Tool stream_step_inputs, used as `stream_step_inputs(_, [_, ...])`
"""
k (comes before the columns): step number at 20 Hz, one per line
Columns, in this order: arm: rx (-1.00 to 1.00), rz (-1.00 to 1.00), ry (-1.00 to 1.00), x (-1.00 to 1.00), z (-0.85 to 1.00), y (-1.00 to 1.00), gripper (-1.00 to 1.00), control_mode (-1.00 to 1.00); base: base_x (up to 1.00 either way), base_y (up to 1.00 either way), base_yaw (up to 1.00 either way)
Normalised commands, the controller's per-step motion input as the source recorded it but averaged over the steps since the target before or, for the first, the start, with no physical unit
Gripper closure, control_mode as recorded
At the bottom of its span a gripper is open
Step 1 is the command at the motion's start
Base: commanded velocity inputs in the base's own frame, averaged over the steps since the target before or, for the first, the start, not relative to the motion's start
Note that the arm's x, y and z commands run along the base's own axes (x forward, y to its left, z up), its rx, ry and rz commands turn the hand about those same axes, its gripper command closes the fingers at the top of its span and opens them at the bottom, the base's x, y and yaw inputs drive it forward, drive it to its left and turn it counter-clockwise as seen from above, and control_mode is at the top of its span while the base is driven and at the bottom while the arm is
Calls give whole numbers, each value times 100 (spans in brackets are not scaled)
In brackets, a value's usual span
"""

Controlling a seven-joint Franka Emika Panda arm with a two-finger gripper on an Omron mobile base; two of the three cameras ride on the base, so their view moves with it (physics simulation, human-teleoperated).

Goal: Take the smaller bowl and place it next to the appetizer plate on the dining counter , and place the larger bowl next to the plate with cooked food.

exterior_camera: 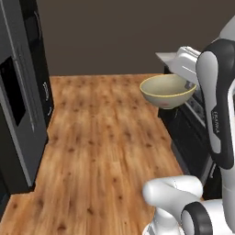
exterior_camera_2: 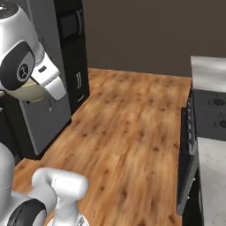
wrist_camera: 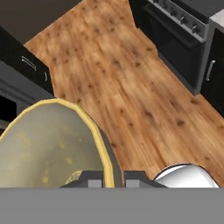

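The claw [wrist_camera: 114,177] is clamped on the rim of a bowl [exterior_camera: 167,91], one finger inside the yellow lip and one outside, as the hand view shows. Pinching the thin wall this way lets a narrow grip carry a wide dish that it could never span across. The bowl hangs in the air beside the arm [exterior_camera: 219,114], roughly level and well above the wooden floor [exterior_camera: 105,137], so nothing would spill and it clears the stove [exterior_camera_2: 207,114] and the dark cabinets [exterior_camera_2: 73,53] on either side. It looks empty, pale cream with a speckled inside.

From these pictures I cannot say whether this is the smaller or the larger bowl, since no second bowl is there to compare. The dining counter and both plates are out of sight, so I judge this to be the carry leg, with the placing not yet done. The base faces an open stretch of floor between a grey fridge [exterior_camera: 18,105] and the stove.

Faint dark lettering runs down the side of the arm in the left base view; it reads FRANKA. No other writing or labels can be made out.
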Motion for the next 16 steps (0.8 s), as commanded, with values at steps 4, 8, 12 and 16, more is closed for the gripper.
stream_step_inputs(4, [0,0,0,0,0,0,100,100,100,71,-43])
stream_step_inputs(8, [0,0,0,0,0,0,100,100,100,82,-43])
stream_step_inputs(12, [0,0,0,0,0,0,100,100,100,74,-40])
stream_step_inputs(16, [0,0,0,0,0,0,100,100,100,63,-33])
